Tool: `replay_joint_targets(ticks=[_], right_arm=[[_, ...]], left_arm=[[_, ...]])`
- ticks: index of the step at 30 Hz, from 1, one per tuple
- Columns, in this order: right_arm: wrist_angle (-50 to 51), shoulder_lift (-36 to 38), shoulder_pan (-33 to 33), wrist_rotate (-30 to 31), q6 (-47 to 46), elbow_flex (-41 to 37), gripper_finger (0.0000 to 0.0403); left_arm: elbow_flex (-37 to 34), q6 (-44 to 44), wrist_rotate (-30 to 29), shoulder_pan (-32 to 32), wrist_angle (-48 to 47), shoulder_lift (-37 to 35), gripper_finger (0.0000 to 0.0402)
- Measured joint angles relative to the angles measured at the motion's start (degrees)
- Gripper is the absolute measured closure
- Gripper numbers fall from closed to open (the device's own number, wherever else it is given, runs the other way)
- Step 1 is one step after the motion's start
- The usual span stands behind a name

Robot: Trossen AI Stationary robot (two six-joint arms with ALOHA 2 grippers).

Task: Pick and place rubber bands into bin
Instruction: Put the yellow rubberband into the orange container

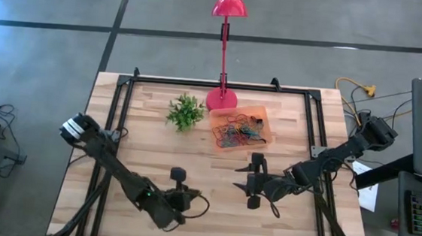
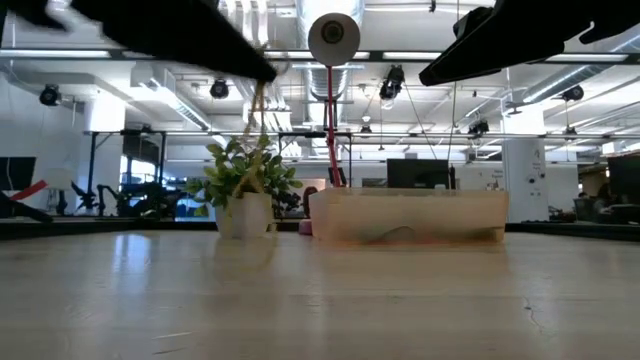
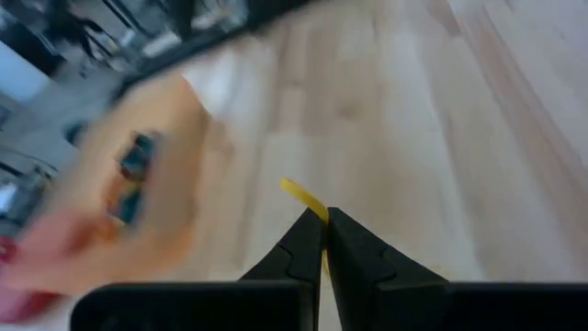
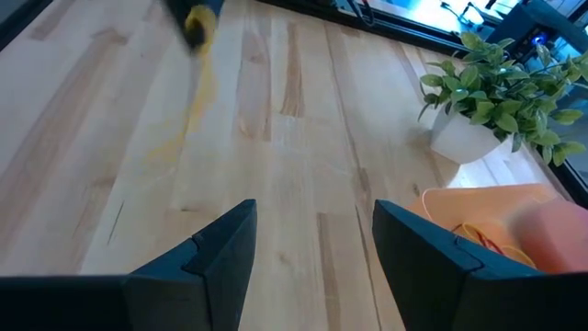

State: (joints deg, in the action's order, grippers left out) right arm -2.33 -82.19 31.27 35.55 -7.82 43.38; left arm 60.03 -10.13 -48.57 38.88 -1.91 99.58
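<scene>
High view: the bin [image 1: 258,119] with rubber bands [image 1: 234,133] sits beside the plant [image 1: 185,112] on the tabletop [image 1: 211,208].

Left wrist view: the left tool [image 3: 325,221] is clenched on a yellow band [image 3: 302,198].

Right wrist view: the right tool [image 4: 312,239] is partly open, released, above bare wood.

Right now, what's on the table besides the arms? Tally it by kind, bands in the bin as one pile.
Orange bin: 1
Pile of rubber bands in it: 1
Yellow rubber band in the left fingers: 1
Green plant: 1
Pink lamp: 1
Total: 5
</scene>
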Motion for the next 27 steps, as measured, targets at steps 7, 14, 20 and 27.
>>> replay_joint_targets(ticks=[7, 14, 20, 27], right_arm=[[0.00, 0.00, 0.09, 0.00, -0.86, 0.00, 0.0197], [0.28, 0.00, 0.09, 0.02, -1.26, 0.00, 0.0197], [0.44, 0.00, 0.09, 0.02, -2.55, -0.02, 0.0197], [0.44, 0.00, 0.09, 0.02, -3.20, -0.31, 0.0197]], left_arm=[[0.00, 12.04, -1.63, -5.97, 1.43, -8.05, 0.0402], [-0.39, 22.52, 0.60, -14.88, 4.13, -15.15, 0.0402], [-0.24, 25.74, 6.87, -23.12, 4.75, -18.14, 0.0402], [-0.39, 25.77, 17.23, -32.00, 8.41, -16.84, 0.0402]])
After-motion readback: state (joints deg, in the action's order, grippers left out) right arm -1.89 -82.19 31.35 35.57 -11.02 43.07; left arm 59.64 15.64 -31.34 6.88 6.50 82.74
